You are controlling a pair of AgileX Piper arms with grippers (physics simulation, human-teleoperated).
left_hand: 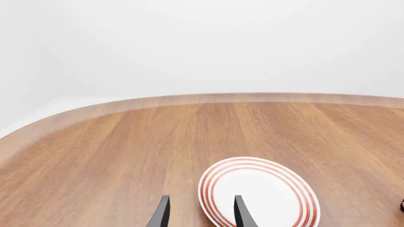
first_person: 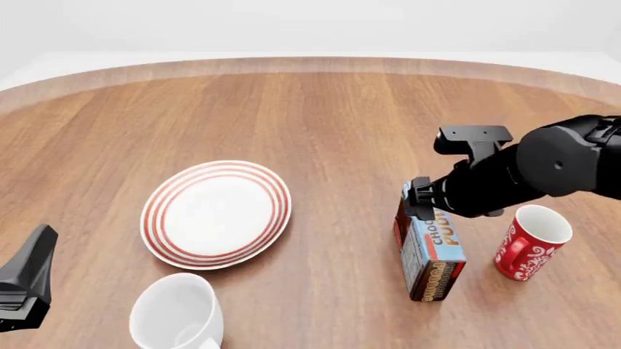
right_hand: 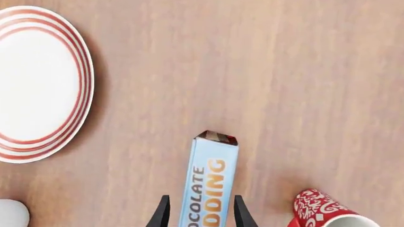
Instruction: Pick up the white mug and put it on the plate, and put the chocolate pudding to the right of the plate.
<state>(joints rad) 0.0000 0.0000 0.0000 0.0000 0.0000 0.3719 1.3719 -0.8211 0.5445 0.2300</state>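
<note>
Right tool (right_hand: 198,215) astride chocolate pudding (right_hand: 210,187); plate (first_person: 160,218) bare.

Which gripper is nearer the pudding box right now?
Right. The right gripper straddles the pudding box, jaws on either side of it. The left gripper sits at the near left edge of the table, with the plate in front of it.

Front cam high; wrist cams close (plate (first_person: 215,214) shared)

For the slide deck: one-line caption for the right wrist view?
Right tool straddles the chocolate pudding box, between the plate and red mug.
</note>
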